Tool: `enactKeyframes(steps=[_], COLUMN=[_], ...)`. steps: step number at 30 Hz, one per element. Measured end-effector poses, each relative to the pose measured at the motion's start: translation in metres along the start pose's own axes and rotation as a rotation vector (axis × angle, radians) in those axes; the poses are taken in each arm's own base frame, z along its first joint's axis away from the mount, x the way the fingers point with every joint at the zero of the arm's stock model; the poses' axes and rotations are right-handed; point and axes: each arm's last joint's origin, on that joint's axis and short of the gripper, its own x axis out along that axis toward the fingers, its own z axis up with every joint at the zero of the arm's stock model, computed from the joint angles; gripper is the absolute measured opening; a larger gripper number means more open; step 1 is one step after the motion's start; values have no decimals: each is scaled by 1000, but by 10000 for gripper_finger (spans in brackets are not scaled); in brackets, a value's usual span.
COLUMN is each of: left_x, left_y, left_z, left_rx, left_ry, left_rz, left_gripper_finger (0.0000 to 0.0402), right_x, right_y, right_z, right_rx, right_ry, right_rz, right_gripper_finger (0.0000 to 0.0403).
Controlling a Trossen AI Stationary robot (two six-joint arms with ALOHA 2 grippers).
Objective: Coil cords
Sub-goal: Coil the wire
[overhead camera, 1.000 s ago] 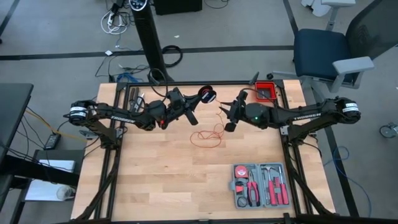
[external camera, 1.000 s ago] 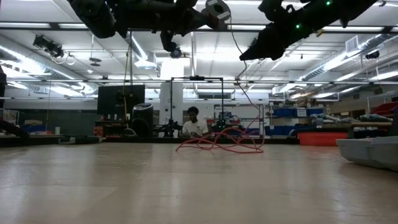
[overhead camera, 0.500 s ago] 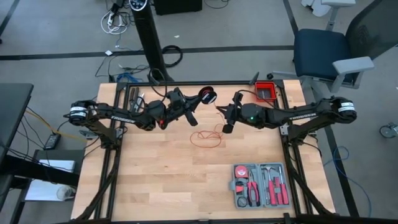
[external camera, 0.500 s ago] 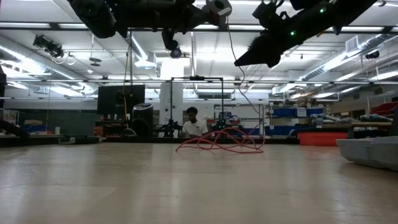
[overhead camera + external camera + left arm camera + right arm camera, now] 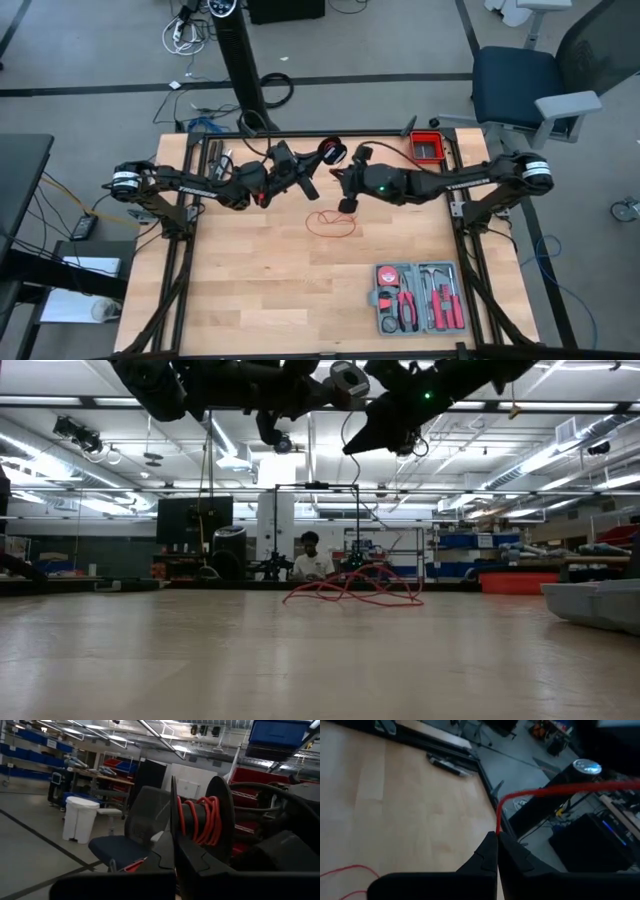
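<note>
Partly wound: left claw (image 5: 174,851) clamps the spool (image 5: 202,822), right claw (image 5: 497,840) pinches the cord (image 5: 560,790); loose loops (image 5: 333,220) remain mid-counter (image 5: 250,290).

Both arms crowding the far middle of the table (image 5: 250,290), loose red cord (image 5: 333,220) just nearer, tool case (image 5: 420,298) near right, near left open

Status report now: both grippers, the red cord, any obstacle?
Left gripper shut on the spool, above the table. Right gripper shut on the red cord beside it. Loose cord lies below; nothing in the way.
</note>
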Motion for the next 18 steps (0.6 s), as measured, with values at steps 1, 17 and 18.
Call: enactKeyframes(steps=[1, 17, 18], left_x=[0, 0, 0], left_y=[0, 2, 3], left_z=[0, 3, 1], left_rx=[0, -119, -116], left_ry=[-1, -42, -28], left_rz=[0, 78, 85], left_gripper_finger=[0, 0, 0], right_x=[1, -2, -3], right_y=[3, 23, 22], right_z=[-1, 7, 9], right_rx=[-2, -60, -64], right_ry=[8, 16, 19], right_rz=[9, 52, 66], right_gripper_finger=[0, 0, 0])
